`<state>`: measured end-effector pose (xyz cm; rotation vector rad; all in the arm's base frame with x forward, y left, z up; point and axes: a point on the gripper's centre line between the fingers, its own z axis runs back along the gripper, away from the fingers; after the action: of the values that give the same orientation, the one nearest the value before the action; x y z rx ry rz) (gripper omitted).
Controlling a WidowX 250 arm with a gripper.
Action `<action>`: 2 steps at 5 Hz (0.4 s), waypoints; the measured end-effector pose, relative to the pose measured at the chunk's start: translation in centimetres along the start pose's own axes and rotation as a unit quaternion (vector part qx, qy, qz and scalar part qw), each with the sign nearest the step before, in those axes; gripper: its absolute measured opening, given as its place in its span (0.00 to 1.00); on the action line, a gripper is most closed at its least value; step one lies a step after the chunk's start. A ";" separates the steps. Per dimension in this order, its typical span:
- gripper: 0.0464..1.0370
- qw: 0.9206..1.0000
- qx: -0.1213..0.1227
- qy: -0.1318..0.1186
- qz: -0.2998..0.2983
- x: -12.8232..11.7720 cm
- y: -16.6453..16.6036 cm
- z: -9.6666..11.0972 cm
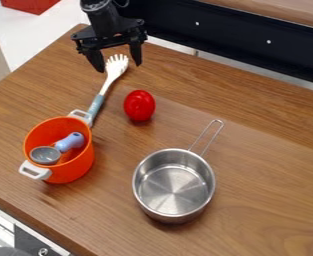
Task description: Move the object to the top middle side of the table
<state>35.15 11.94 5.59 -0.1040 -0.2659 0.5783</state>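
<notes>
The black gripper [119, 66] hangs at the upper left of the table, its two fingers spread apart with nothing held between them. Just below the fingers, the white head of a pasta spoon [116, 66] shows; its blue-grey handle runs down to the orange pot's upper handle. A red tomato-like object [139, 105] stands to the right of the spoon, below the gripper. The orange pot [83, 162] with white handles holds a grey and blue ladle-like tool [70, 142]. A steel saucepan [174, 186] sits at lower centre, its wire handle pointing up and right. Which one is the task's object cannot be told.
The wooden table [265, 165] spans most of the view. Along its back runs a dark panel [232, 34] under a wooden ledge. A red box [29, 4] lies beyond the table at top left. White and dark appliance parts border the lower left edge.
</notes>
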 end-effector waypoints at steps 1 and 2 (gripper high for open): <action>0.96 1.000 0.004 0.021 0.002 -0.8 0.2 -1.1; 0.96 0.999 0.000 0.028 -0.018 -0.7 -1.0 -0.6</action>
<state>35.29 10.74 4.99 -0.1159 -0.2124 0.5395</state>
